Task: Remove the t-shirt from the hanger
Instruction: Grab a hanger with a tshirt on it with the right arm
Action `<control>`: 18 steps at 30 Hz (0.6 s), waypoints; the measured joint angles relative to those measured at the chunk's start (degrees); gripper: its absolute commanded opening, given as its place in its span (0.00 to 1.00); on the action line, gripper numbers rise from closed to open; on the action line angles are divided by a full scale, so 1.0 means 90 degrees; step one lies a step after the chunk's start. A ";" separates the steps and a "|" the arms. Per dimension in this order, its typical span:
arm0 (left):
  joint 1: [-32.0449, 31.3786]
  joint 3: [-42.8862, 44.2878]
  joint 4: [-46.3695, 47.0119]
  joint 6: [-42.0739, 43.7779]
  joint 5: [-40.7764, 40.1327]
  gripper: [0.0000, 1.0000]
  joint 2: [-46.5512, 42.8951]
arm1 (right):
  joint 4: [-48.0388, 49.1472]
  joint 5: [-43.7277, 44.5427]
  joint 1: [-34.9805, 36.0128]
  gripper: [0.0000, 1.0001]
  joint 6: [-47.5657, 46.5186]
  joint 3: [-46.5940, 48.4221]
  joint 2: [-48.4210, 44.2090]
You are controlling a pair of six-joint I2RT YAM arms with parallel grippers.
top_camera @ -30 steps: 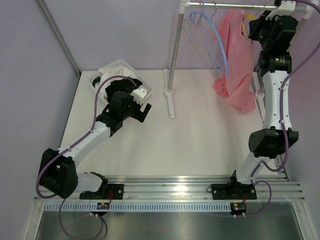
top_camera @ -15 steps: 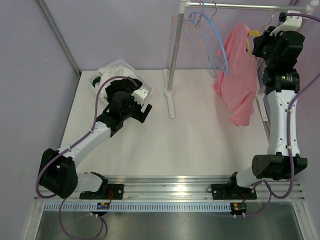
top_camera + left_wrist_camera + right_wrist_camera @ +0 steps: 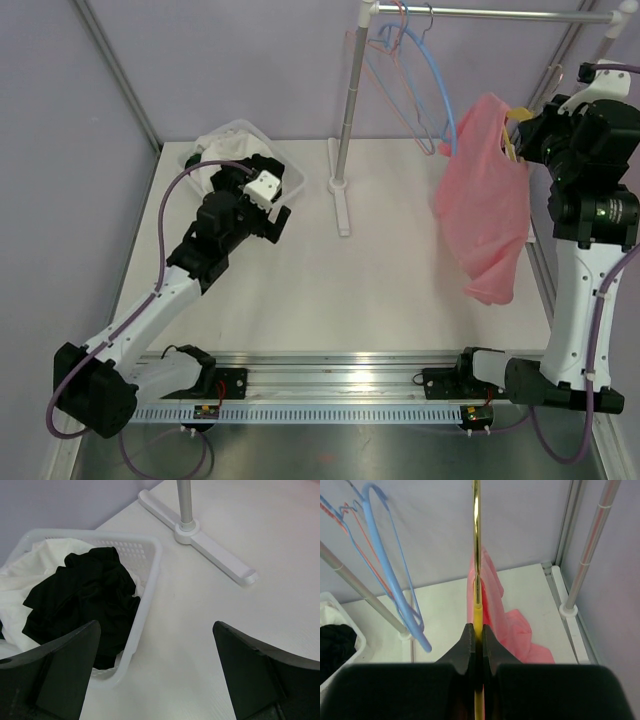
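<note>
The right gripper (image 3: pixel 525 135) has pulled the hanger and shirt away from the rail.

Its jaws are clenched tight on the thin yellow wire hanger (image 3: pixel 476 540). The pink cloth t-shirt (image 3: pixel 485 210) is still draped on the hanger, up in the air at about 3 o'clock over the white worktop (image 3: pixel 380 290). A second ago it hung by the silver metal rail (image 3: pixel 480 14) near 1 o'clock, so it has come lower and nearer. It now looks free to be slid off, but that step is not done yet. The left gripper (image 3: pixel 268 190) has lifted a little. Its jaws are wide open and hold nothing, beside the white plastic basket (image 3: pixel 150 570) at 10 o'clock.
</note>
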 measured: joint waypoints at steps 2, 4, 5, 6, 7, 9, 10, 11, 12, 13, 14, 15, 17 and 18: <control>0.0000 -0.0066 -0.0002 -0.0012 0.0034 0.99 -0.0233 | -0.0389 -0.0017 0.0000 0.00 -0.0002 -0.0051 -0.0284; 0.0000 -0.0095 -0.0007 -0.0022 0.0083 0.99 -0.0393 | -0.0682 -0.0126 0.0000 0.00 -0.0010 -0.0148 -0.0588; 0.0000 -0.0109 0.0002 -0.0024 0.0121 0.99 -0.0471 | -0.0872 -0.0231 0.0000 0.00 -0.0019 -0.0182 -0.0760; 0.0000 -0.0131 0.0000 -0.0024 0.0158 0.99 -0.0549 | -0.1059 -0.0345 0.0000 0.00 -0.0024 -0.0192 -0.0916; 0.0000 -0.0158 0.0005 -0.0024 0.0185 0.99 -0.0619 | -0.1236 -0.0415 0.0000 0.00 -0.0027 -0.0192 -0.1059; 0.0000 -0.0204 -0.0002 -0.0024 0.0233 0.99 -0.0704 | -0.1528 -0.0546 0.0000 0.00 -0.0044 -0.0192 -0.1287; -0.0002 -0.0221 -0.0002 -0.0027 0.0255 0.99 -0.0731 | -0.1659 -0.0595 0.0000 0.00 -0.0058 -0.0197 -0.1387; -0.0005 -0.0240 0.0000 -0.0024 0.0270 0.99 -0.0748 | -0.1773 -0.0648 0.0000 0.00 -0.0078 -0.0209 -0.1484; -0.0007 -0.0257 -0.0002 -0.0027 0.0279 0.99 -0.0760 | -0.1885 -0.0709 0.0000 0.00 -0.0095 -0.0228 -0.1574; -0.0010 -0.0274 -0.0005 -0.0027 0.0284 0.99 -0.0770 | -0.1960 -0.0809 0.0000 0.00 -0.0117 -0.0277 -0.1685; -0.0012 -0.0287 -0.0012 -0.0027 0.0289 0.99 -0.0784 | -0.2033 -0.0882 0.0000 0.00 -0.0126 -0.0321 -0.1758; -0.0012 -0.0287 -0.0022 -0.0027 0.0294 0.99 -0.0797 | -0.2089 -0.0998 0.0000 0.00 -0.0141 -0.0386 -0.1877; -0.0012 -0.0287 -0.0010 -0.0027 0.0301 0.99 -0.0826 | -0.2205 -0.1190 0.0000 0.00 -0.0143 -0.0491 -0.2108; -0.0012 -0.0287 -0.0010 -0.0027 0.0304 0.99 -0.0848 | -0.2249 -0.1236 0.0000 0.00 -0.0141 -0.0544 -0.2229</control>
